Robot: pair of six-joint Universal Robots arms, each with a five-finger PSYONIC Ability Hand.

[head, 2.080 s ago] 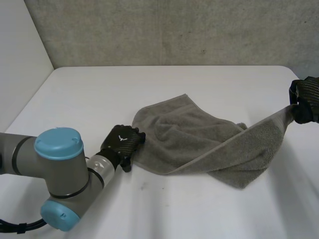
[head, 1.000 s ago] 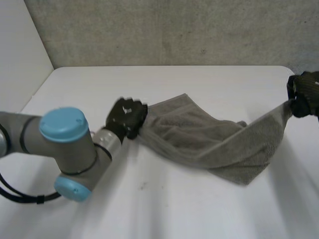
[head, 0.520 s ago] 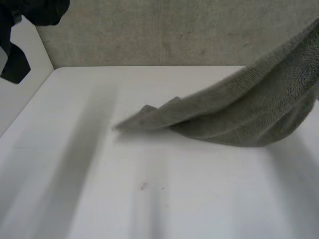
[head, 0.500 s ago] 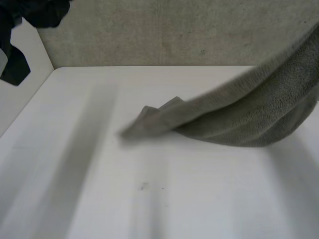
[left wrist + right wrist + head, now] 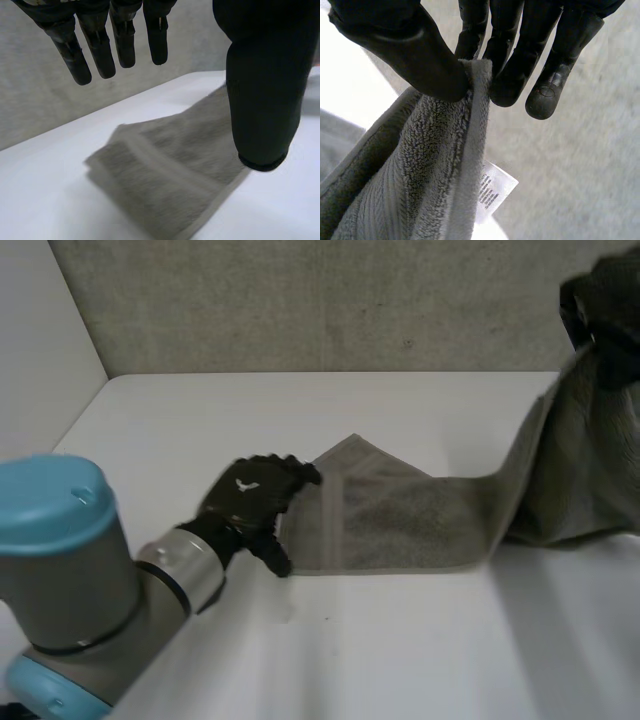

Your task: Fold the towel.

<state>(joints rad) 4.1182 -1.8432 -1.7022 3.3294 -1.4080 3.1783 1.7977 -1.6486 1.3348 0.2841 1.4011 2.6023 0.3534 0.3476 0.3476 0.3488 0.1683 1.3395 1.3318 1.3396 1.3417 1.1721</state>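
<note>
Left hand [image 5: 252,502]: left of the table's [image 5: 180,420] middle, fingers straight and apart, holding nothing, poised at the towel's [image 5: 400,525] free end

Towel: free end flat mid-table, the rest climbing toward the far right corner

Right hand [image 5: 608,295]: high over that corner, thumb and fingers pinching the hemmed edge beside the label [image 5: 492,192]

Risk: the pinch is thin and a pull may slip it; the unpinned end may drag and bunch

The left robot hand [image 5: 255,502] is coming back down beside the towel [image 5: 400,525], fingers straight, while the right robot hand [image 5: 608,310] is holding its pinched corner high, with the towel hanging slack below it
</note>
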